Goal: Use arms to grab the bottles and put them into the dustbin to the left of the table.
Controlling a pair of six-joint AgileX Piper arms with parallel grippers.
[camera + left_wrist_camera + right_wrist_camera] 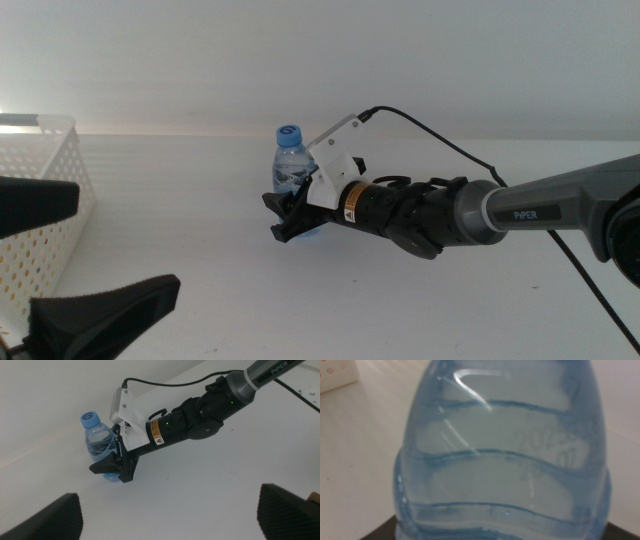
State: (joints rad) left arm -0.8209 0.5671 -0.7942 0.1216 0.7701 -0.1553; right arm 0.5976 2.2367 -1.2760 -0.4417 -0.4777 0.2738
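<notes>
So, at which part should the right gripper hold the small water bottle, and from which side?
Probably low on the ribbed body of the water bottle, coming level from the table's right side, as the right gripper does. The bottle stands upright, so a jaw fits each side; its blue cap is narrower. The left gripper waits open by the dustbin.

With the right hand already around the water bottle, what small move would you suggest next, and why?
Probably open the right hand on the water bottle before any lift. Its fingers bracket the upright bottle's lower body on the table, and the bottle fills the right wrist view. The dustbin sits to the left; the left hand waits open.
</notes>
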